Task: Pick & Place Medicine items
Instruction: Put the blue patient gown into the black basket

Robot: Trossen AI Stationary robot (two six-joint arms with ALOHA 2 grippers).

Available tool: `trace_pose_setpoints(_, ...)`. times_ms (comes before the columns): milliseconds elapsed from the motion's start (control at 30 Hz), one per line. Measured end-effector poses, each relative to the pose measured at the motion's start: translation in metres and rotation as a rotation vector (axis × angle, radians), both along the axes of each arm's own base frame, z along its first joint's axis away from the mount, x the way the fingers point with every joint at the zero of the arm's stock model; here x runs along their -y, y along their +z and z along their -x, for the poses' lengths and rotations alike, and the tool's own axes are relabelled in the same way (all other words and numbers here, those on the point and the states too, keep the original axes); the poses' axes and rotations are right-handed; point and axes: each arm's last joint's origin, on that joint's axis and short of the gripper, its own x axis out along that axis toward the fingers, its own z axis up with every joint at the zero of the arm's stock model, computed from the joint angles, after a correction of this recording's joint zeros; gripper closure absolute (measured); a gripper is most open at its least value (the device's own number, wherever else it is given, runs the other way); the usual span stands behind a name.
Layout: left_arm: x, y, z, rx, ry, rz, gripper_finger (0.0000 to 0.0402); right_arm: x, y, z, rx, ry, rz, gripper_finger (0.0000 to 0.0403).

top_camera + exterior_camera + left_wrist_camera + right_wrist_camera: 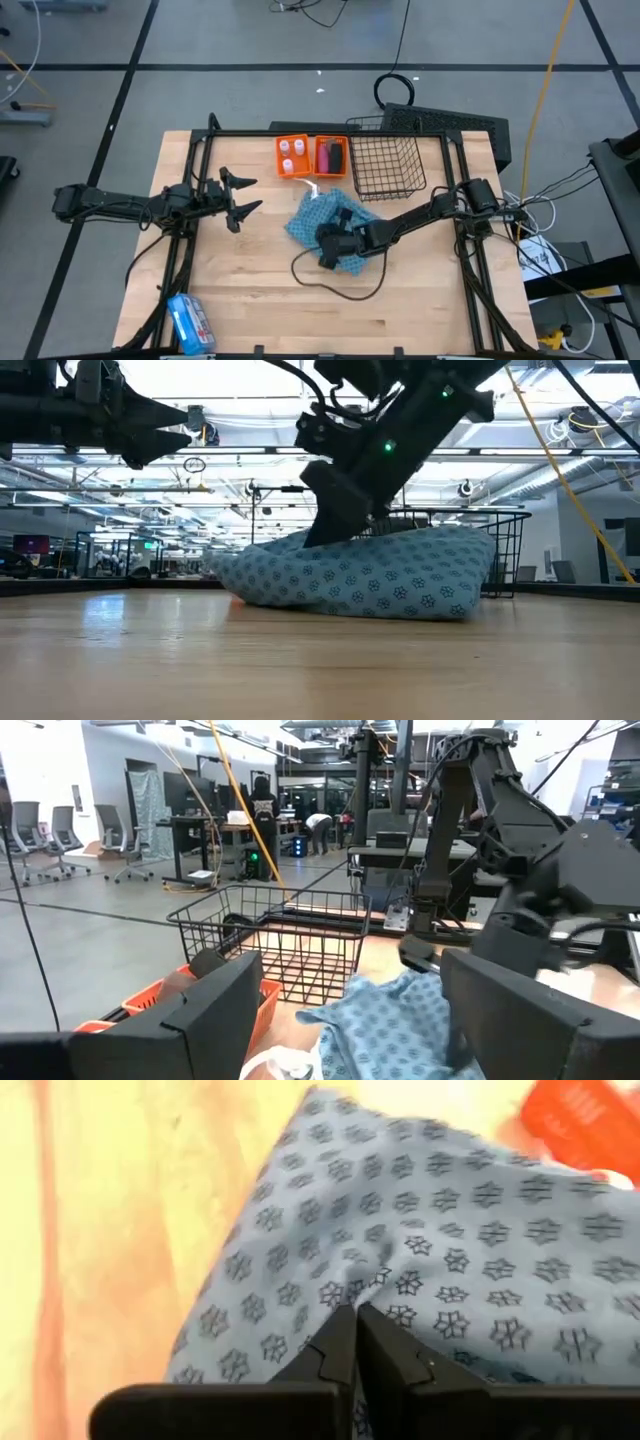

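A blue patterned cloth (pixel 330 222) lies heaped on the table in front of an orange tray (pixel 310 157). The tray's left compartment holds small white bottles (pixel 290 155). Its right compartment holds a pink piece and a dark piece (pixel 332 157). My right gripper (pixel 326 250) is down on the cloth's near part, shut. My left gripper (pixel 252 194) waits open above the table's left side, touching nothing. Whatever lies under the cloth is hidden. My right gripper has its two fingertips (pixel 340 1342) closed together at a raised fold of the cloth (pixel 385 1285); whether any cloth is between them, one layer or several, I cannot tell. The fingers slant down from the table's right side (pixel 335 535). The cloth rests on the table as a slack mound (pixel 360 575).
A black wire basket (pixel 388 165) stands right of the tray at the back. A blue and white packet (pixel 188 322) lies at the near left corner. A black cable (pixel 340 285) loops over the wood just in front of the cloth.
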Motion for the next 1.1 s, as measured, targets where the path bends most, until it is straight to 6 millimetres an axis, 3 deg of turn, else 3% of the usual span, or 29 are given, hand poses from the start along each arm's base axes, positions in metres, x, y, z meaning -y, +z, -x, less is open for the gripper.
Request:
trace_pose_setpoints(133,0.0,0.0,0.0,0.0,0.0,0.0,0.0091,0.004,0.007,-0.003,0.024,0.036,0.04,0.0384)
trace_pose_setpoints(533,0.0,0.0,0.0,0.0,0.0,0.0,0.0091,0.062,0.038,-0.001,0.057,-0.067,0.097,0.0282)
trace_pose_setpoints(667,0.0,0.0,0.0,0.0,0.0,0.0,0.0091,0.083,0.034,-0.002,0.033,-0.041,0.02,0.0276)
trace_pose_setpoints(833,0.0,0.0,0.0,0.001,0.0,0.0,0.0092,0.104,0.005,-0.003,-0.03,-0.027,-0.06,0.029)
trace_pose_setpoints(967,0.0,0.0,0.0,0.001,0.0,0.0,0.0091,0.112,-0.012,-0.001,-0.048,-0.023,-0.09,0.03)
trace_pose_setpoints(1100,0.0,0.0,0.0,0.001,0.0,0.0,0.0091,0.111,-0.013,0.0,-0.062,-0.003,-0.072,0.0305)
